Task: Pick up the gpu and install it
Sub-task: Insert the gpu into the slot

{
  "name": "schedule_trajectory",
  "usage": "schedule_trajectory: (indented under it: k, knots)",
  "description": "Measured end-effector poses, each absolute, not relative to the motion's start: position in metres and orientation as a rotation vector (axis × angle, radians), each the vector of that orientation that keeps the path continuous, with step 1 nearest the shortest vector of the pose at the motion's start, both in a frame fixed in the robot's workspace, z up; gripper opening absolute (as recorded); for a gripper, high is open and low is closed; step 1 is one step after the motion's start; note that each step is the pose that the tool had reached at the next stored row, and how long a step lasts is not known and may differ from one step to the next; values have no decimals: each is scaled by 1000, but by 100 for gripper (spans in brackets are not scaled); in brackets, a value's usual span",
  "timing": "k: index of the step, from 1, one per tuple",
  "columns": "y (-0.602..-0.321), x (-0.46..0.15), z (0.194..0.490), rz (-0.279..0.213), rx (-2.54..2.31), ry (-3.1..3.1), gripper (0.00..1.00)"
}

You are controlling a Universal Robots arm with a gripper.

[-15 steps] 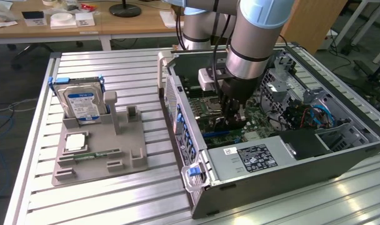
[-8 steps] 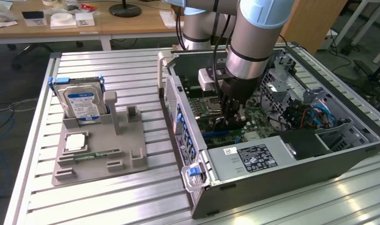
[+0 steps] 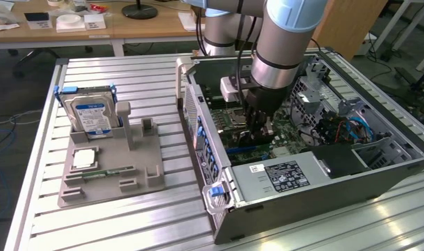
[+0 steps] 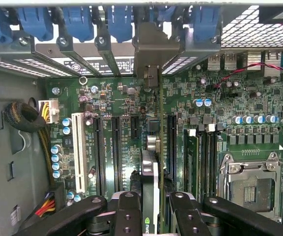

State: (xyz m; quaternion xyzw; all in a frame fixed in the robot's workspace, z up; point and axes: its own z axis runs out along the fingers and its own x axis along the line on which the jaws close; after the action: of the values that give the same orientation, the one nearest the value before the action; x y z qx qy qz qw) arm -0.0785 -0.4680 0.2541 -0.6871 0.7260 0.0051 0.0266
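Holding the gpu (image 4: 150, 169) between its two black fingers (image 4: 128, 216), the gripper (image 4: 154, 211) is squeezed in narrow on the thin card. The gpu stands on its edge, so in the wrist view it looks like a skinny strip. Its long side runs straight away from the gripper toward the back wall of the computer case (image 3: 303, 201). There its silvery bracket (image 4: 154, 51) sits among the blue clips (image 4: 77, 22). The card hangs right under the gripper, close over the green board (image 4: 230, 98). It runs the same way as the long black slots (image 4: 116, 152) beside it. I cannot tell if its bottom edge touches the board.
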Motion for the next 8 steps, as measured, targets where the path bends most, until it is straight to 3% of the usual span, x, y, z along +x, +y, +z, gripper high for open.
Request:
schedule_trajectory:
  k: [8]
  knots:
    - [-467, -80, 253, 16, -2125, 2241, 27]
